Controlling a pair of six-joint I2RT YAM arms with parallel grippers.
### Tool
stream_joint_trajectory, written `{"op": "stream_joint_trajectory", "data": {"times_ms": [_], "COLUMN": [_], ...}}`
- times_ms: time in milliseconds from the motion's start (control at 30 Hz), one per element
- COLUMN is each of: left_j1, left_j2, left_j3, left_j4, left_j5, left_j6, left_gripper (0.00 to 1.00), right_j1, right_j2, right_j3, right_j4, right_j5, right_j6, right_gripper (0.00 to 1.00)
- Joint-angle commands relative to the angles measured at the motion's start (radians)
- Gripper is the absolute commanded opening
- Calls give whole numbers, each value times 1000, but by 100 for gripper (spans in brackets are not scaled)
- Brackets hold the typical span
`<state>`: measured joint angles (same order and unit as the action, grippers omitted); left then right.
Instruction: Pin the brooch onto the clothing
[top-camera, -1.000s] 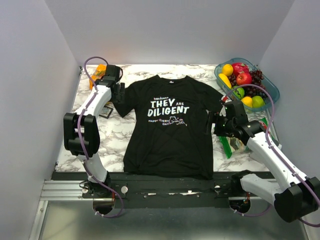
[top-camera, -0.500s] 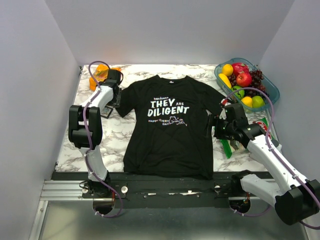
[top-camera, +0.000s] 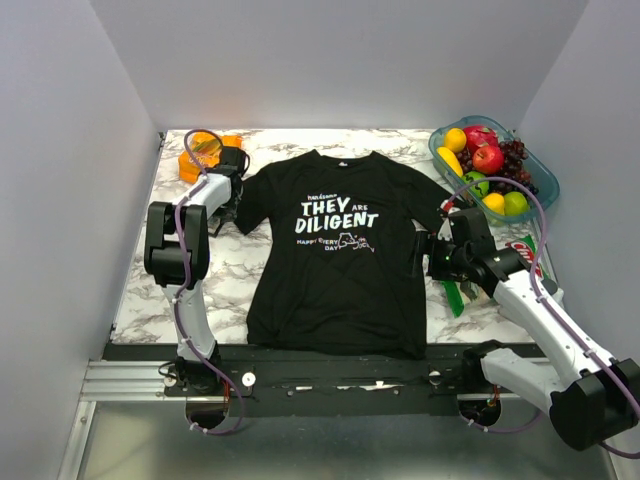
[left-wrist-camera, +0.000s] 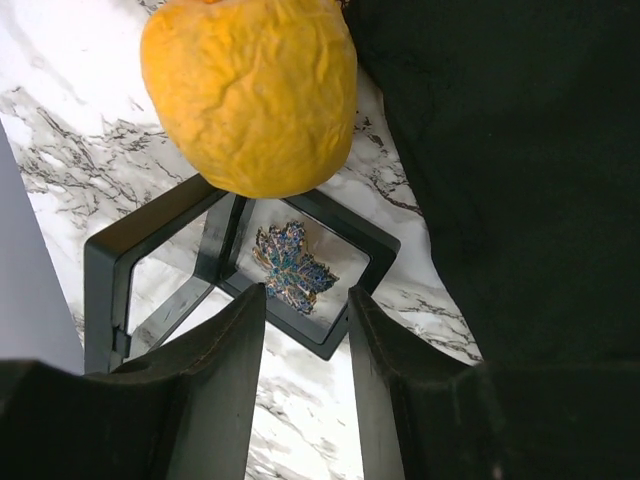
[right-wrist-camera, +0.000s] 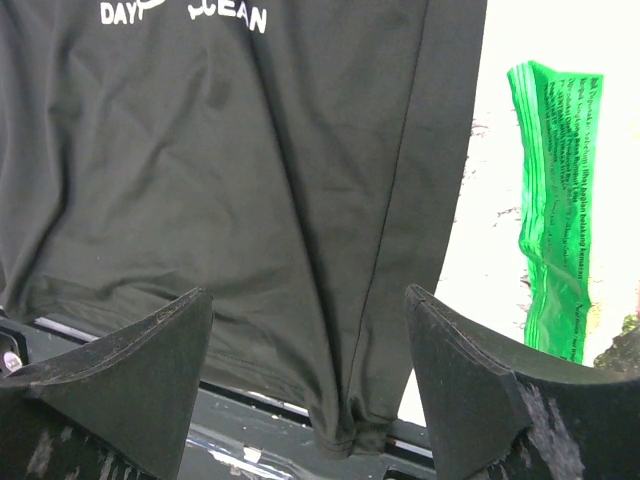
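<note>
Currently: left tool at the brooch case, right tool over the shirt

1. Left tool (left-wrist-camera: 305, 295): jaws partly spread with a clear gap; nothing is seen pinched between them. The fingertips sit at the near corner of a black frame case (left-wrist-camera: 110, 270); whether they touch it cannot be told.
2. Brooch (left-wrist-camera: 290, 265): leaf-shaped, gold with blue tints, lying inside the case just beyond the fingertips, apart from the clothing.
3. Orange ball (left-wrist-camera: 250, 95): wrinkled, resting at the far side of the case.
4. T-shirt (top-camera: 335, 280): black, spread flat on the marble counter (top-camera: 200, 290), its sleeve beside the case.
5. Right tool (right-wrist-camera: 308, 292): jaws spread wide and empty, above the shirt's lower side seam.
6. Green packet (right-wrist-camera: 555, 210): on the counter beside the shirt's edge; a fruit tub (top-camera: 548, 185) stands at the far right corner
</note>
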<state>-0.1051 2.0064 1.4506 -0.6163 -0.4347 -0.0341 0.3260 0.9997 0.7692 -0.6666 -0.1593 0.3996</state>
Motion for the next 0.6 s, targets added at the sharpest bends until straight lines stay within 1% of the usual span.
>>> {"op": "stream_joint_trajectory", "data": {"times_ms": [0,233,300,567], "left_j1": [-7,-11,-15,-22], "left_j2": [14,28,29,46], "left_j3": [40,31,27,21], "left_j4": [4,10,15,32], "left_j5": [-52,-75,-85,-90], "left_j6": [2,0,3,10], "left_gripper": [46,46,42,41], "right_j1": [-4,-4,-5,-4], "right_j2": [-21,-26,-24,-21], "right_j3": [-21,-21,-21,-24], "right_j4": [16,18,18,18], "right_j5": [-29,-34,-34,-39], "right_j6": [-1,1,-2,-4], "right_gripper": [85,85,85,85]}}
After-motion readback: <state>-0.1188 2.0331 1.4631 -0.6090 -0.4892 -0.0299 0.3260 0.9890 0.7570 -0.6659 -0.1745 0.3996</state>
